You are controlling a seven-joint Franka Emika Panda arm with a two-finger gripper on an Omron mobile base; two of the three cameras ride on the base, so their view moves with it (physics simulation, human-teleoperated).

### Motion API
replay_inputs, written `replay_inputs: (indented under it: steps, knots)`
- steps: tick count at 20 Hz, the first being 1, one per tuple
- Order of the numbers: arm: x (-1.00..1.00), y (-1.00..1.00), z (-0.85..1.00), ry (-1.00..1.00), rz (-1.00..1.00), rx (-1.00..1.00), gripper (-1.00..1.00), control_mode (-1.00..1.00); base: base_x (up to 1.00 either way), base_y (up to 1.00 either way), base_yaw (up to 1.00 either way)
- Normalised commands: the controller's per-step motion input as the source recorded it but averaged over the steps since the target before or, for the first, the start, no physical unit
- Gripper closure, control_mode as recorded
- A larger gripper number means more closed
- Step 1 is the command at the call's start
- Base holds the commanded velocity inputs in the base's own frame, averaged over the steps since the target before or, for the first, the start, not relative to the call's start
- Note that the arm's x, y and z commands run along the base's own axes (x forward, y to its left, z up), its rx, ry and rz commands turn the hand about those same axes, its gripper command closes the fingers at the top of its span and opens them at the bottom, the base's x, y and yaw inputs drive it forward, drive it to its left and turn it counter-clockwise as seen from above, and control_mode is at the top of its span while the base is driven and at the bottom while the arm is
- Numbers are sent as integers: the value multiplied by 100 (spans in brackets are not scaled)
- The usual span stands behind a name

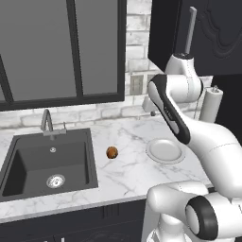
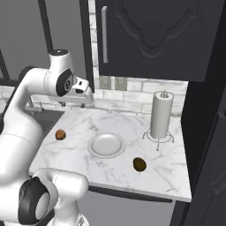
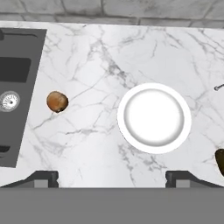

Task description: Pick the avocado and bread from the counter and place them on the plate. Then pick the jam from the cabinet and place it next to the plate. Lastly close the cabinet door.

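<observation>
End effector (image 3: 112, 177) hangs high over the bench (image 3: 100, 52), looking straight down, tips spread wide, nothing between them. Not touching anything.

Landmark = plate (image 3: 154, 118). In the hand view it sits just ahead of the tips, slightly toward the right-hand one. Nothing on it yet, so my read is the task is at step one.

Avocado (image 3: 220, 161): on the bench beyond the plate's lower-right rim in the hand view, cut off by the frame edge. In the right base view the avocado (image 2: 139, 164) lies near the plate (image 2: 106, 145), on its front-right side toward the bench edge, apart from the rim.

Bread (image 3: 57, 101): other side of the plate, well apart, between plate and sink (image 3: 17, 87). Left base view agrees: bread (image 1: 112, 152) is between the sink (image 1: 47, 160) and the plate (image 1: 165, 151).

Key relation, as a judgement: avocado is the nearer pick, sideways off the right tip. Needs a lateral shift past the plate, then a straight drop. Long axis unclear; it looks near-round, so wrist yaw shouldn't matter much.

Materials and shapes:
- avocado: dark olive lump, smooth, may roll
- bread: orange-brown, mottled, roundish
- plate: pale, shallow, raised rim
- bench: white marble, grey veins, flat
- cabinet door (image 2: 150, 35): matte black, carved panel, grey bar handle
</observation>
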Motion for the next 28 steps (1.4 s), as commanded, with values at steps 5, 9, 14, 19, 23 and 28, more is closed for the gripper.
replay_inputs:
  steps: [5, 9, 14, 19, 23, 28]
  knots:
    - [-7, -19, -20, 0, 2, -1, -100, -100, 0, 0, 0]
    - [-18, -25, -16, 0, 2, -1, -100, -100, 0, 0, 0]
    - [-12, -20, -13, 0, 2, -4, -100, -100, 0, 0, 0]
    - [-12, -20, -6, 0, 3, -5, -100, -100, 0, 0, 0]
    - [-7, -22, -8, 0, 3, -5, -100, -100, 0, 0, 0]
    - [-12, -32, -12, 0, 6, -1, -100, -100, 0, 0, 0]
